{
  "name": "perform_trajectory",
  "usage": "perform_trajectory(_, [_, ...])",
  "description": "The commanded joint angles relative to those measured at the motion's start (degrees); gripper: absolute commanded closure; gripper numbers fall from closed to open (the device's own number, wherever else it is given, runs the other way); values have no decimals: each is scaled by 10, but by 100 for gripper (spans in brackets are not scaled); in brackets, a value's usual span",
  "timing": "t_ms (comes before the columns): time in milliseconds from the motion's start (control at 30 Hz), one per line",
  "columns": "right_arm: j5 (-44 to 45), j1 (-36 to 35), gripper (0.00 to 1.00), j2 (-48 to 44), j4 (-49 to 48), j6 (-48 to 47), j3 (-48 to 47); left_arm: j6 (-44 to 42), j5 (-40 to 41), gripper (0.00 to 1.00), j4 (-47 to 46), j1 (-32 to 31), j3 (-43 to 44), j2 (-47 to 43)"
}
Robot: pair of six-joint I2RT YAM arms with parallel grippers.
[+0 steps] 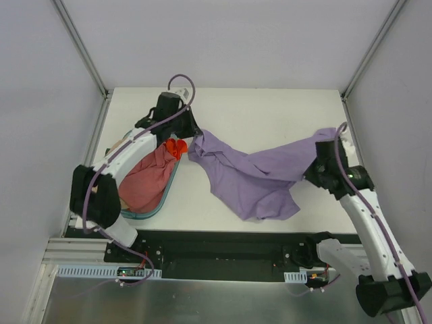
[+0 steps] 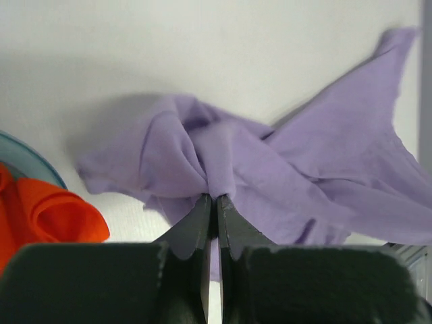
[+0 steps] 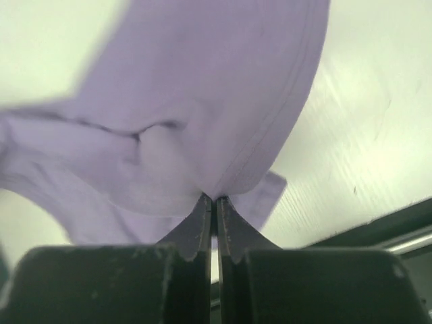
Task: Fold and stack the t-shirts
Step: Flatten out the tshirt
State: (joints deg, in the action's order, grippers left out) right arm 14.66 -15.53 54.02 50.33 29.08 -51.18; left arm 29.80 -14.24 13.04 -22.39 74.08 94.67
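Grey walls are enclosing a white table (image 1: 270, 115), where the lavender t-shirt (image 1: 256, 179) is sprawling crumpled across the middle, with both ends rising toward the arms. The left gripper (image 1: 194, 138) is pinching a bunched fold of it, jaws pressed together on the cloth, and the right gripper (image 1: 324, 147) is clamping the far corner the same way. Beside the left arm, a teal basket (image 1: 165, 196) is holding the pink-red t-shirt (image 1: 145, 179) and a bright orange cloth (image 1: 177, 148), just beside the lavender edge. The left wrist view is showing only a sliver of basket rim and the orange cloth, while the right wrist view is showing the stitched hem running up from the fingertips.
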Motion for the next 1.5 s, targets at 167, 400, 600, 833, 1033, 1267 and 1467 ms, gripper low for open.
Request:
perform_trajectory(167, [158, 18, 100, -99, 93, -139, -373, -36, 54, 100, -2, 7, 25, -329])
perform_trajectory(400, [128, 18, 100, -66, 101, -196, -665, -61, 5, 100, 8, 7, 114, -470])
perform_trajectory(600, [136, 17, 100, -51, 95, -227, -801, -65, -51, 100, 21, 7, 199, -506])
perform_trajectory(833, [206, 9, 100, -23, 66, -274, -804, -66, -53, 100, 22, 7, 272, -432])
perform_trajectory(1033, [336, 0, 100, 13, -20, -344, -676, -91, 25, 100, 22, 7, 276, -311])
perform_trajectory(1267, [372, 49, 100, 113, -144, -347, -486, -124, 174, 100, 22, 8, 279, -80])
perform_trajectory(1467, [227, 144, 99, 340, -178, -258, -449, -120, 174, 88, 53, 24, 423, 227])
